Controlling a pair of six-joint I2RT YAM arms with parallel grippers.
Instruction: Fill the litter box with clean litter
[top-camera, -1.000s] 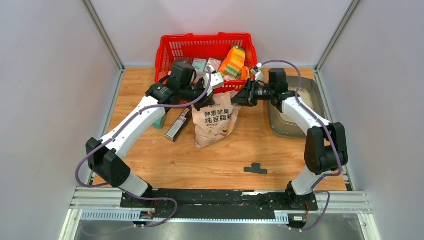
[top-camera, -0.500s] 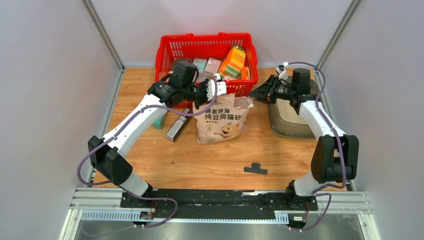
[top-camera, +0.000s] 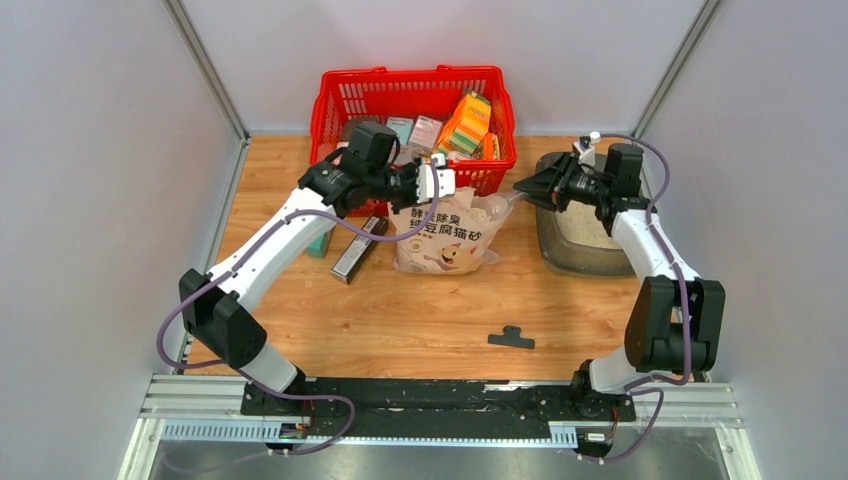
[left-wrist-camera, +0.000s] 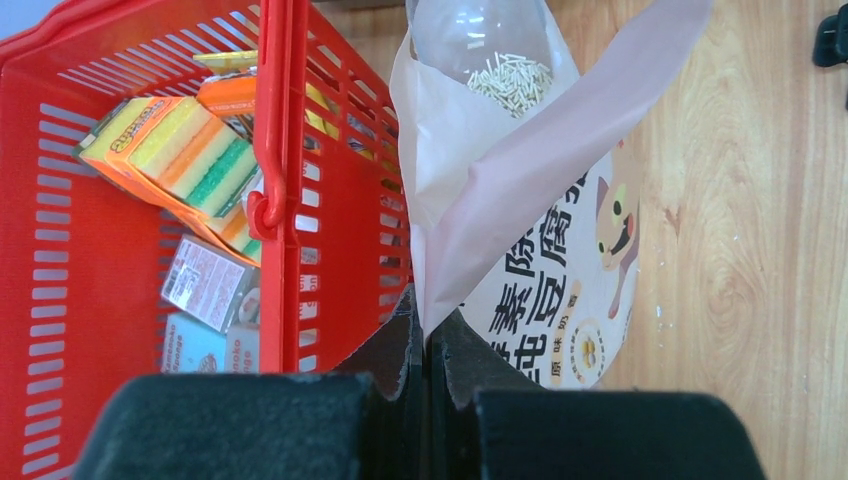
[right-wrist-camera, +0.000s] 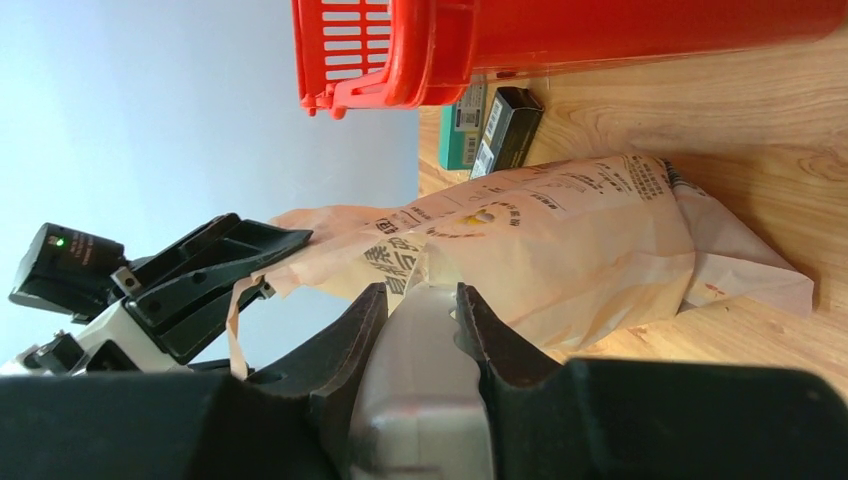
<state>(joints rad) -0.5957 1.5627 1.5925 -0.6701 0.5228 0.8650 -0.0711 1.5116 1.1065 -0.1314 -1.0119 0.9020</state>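
Left pincer (left-wrist-camera: 425, 318) pinches pinkish-cream bag (left-wrist-camera: 545, 275); right pincer (right-wrist-camera: 420, 292) grips clear plastic scoop (left-wrist-camera: 470, 30).
Tilting could spill its pale granules (left-wrist-camera: 512, 78) before the grey-brown tray (top-camera: 557, 256).

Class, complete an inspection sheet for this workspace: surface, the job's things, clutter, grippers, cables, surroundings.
Surface: wooden tabletop, a few pale specks on it.
Job's things: shallow grey-brown plastic litter box at the table's right side; pale beige litter granules in a clear plastic scoop at the mouth of the open pinkish-cream cat-print bag.
Clutter: red mesh shopping basket holding sponges and packets; dark slim box; teal box; small black T-shaped part.
Grippers: left gripper shut on the bag's rim; right gripper shut on the scoop.
Cables: purple cable looped loosely along each arm.
Surroundings: plain pale walls on three sides.
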